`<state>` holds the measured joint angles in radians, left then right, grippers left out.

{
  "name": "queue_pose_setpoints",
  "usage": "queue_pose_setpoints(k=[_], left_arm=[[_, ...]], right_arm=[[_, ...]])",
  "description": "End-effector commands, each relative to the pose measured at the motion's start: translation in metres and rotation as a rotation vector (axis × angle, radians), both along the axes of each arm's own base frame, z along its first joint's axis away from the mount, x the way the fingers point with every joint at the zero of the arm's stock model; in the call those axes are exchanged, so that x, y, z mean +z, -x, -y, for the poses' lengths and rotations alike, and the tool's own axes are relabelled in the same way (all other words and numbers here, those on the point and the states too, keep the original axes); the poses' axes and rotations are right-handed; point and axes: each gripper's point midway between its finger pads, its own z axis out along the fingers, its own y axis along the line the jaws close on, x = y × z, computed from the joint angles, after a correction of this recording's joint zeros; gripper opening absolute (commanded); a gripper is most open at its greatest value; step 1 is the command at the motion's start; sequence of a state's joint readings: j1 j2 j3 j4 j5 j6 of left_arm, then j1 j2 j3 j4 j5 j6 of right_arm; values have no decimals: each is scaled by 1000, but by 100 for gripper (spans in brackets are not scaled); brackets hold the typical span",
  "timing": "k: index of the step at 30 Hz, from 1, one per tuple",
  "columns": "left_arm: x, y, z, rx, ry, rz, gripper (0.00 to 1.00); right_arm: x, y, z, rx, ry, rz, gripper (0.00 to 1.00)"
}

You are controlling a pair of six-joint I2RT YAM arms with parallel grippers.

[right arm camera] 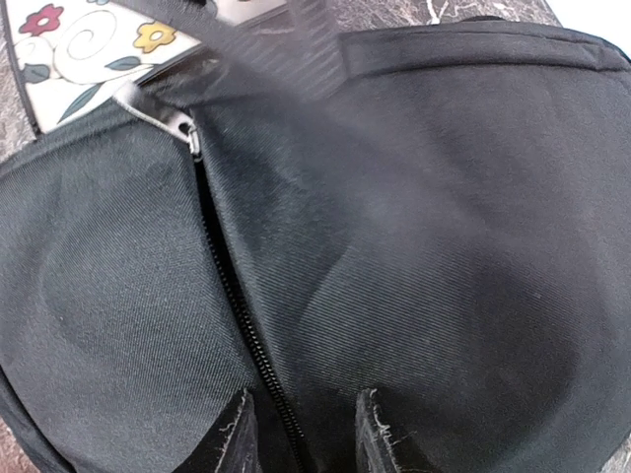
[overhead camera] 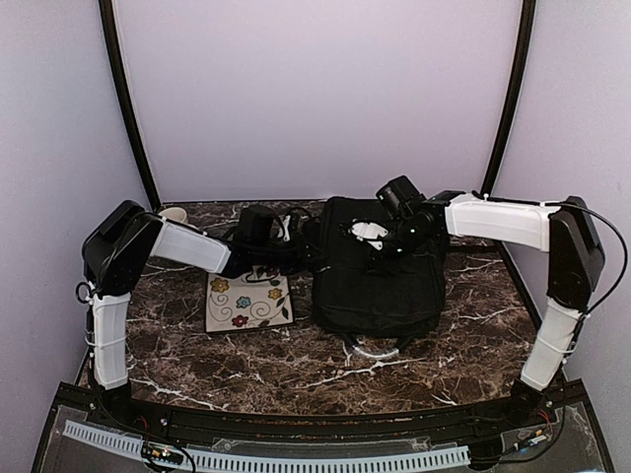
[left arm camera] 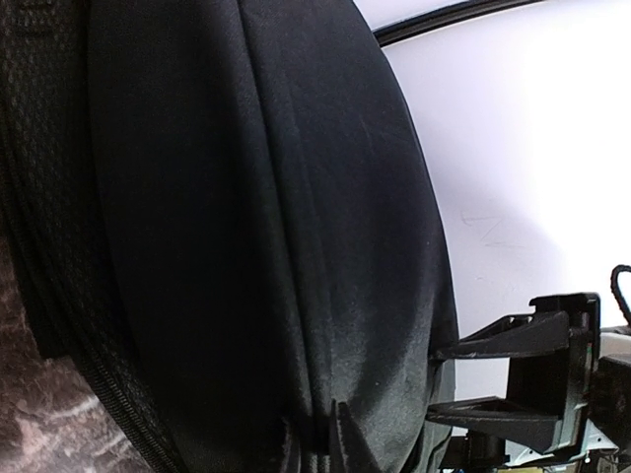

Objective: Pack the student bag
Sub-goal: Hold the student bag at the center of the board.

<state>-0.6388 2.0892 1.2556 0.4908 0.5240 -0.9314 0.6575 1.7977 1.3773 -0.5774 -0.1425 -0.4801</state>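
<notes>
student bag (overhead camera: pixel 380 286) lies flat on the marble tabletop (overhead camera: pixel 296 370), just right of the flower-print square (overhead camera: pixel 246 301). Its left edge sits close beside the square's right edge; can't tell from above whether they touch. The bag reaches further back than the square. A pale loop (overhead camera: pixel 380 350) sticks out of the bag's near end, right of the square and nearer than it.

right hand (right arm camera: pixel 306 404): well right of the square, down on top of the bag's far half. Fingers (right arm camera: pixel 380 439) part spread, both tips on the fabric, zipper (right arm camera: pixel 232 305) running into the gap between them. Nothing visibly pinched. The zipper looks closed along the stretch in view, with its silver pull (right arm camera: pixel 192 141) at the end toward the square.

left hand (overhead camera: pixel 286 246): just behind the square's far edge, at the bag's left side among dark straps. It's black on black from above. Its wrist view is mostly bag fabric. Two black prongs (left arm camera: pixel 513 340) show at that view's right edge, gap between them, tips at the fabric; they aren't this hand's. The left hand is nearly pressed together.

Small pale round thing (overhead camera: pixel 175 214) far left behind the square, too small to identify.
</notes>
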Motion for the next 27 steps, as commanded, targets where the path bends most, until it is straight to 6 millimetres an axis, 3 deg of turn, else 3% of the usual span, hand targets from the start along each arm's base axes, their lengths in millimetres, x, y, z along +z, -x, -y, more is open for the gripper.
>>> queue_pose_setpoints(k=[1,7,14,27], left_arm=[[38,43,18,-79,89,22,4],[49,67,24,-34,110,35,0],[55,78,18,44,154,39,0],[60,79,19,53,184,38,0]], right_arm=[[30,18,-3,38,-56,7,35],[59,53,-30,152,-86,64,37],[49,91,-62,269,5,141,40],[21,91,-80,255,116,247,40]])
